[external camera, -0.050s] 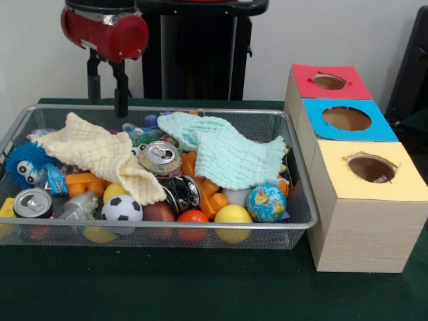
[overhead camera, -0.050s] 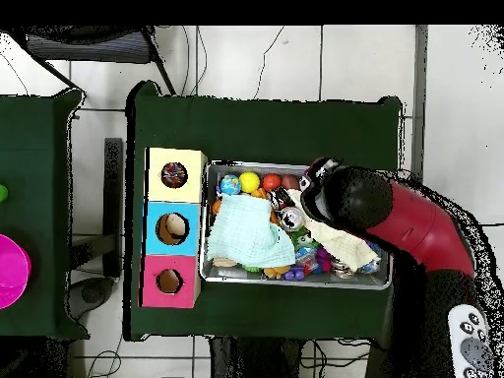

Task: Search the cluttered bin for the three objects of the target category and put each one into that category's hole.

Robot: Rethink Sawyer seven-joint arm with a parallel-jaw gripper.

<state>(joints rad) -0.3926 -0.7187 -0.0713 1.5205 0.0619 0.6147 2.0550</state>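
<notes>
Bin (external camera, -0.050s: 281, 231) sits on the bench w/ balls, cans, toys under two cloths (external camera, -0.050s: 100, 157), so stuff's hidden. Gripper (external camera, -0.050s: 107, 83) hangs over bin's near side, wide open, holding nothing.

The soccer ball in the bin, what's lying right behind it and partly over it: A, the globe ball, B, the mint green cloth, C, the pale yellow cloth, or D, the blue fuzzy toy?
C: in the front view the pale yellow cloth drapes down to just above the soccer ball, while the other three sit well away from it.
</notes>
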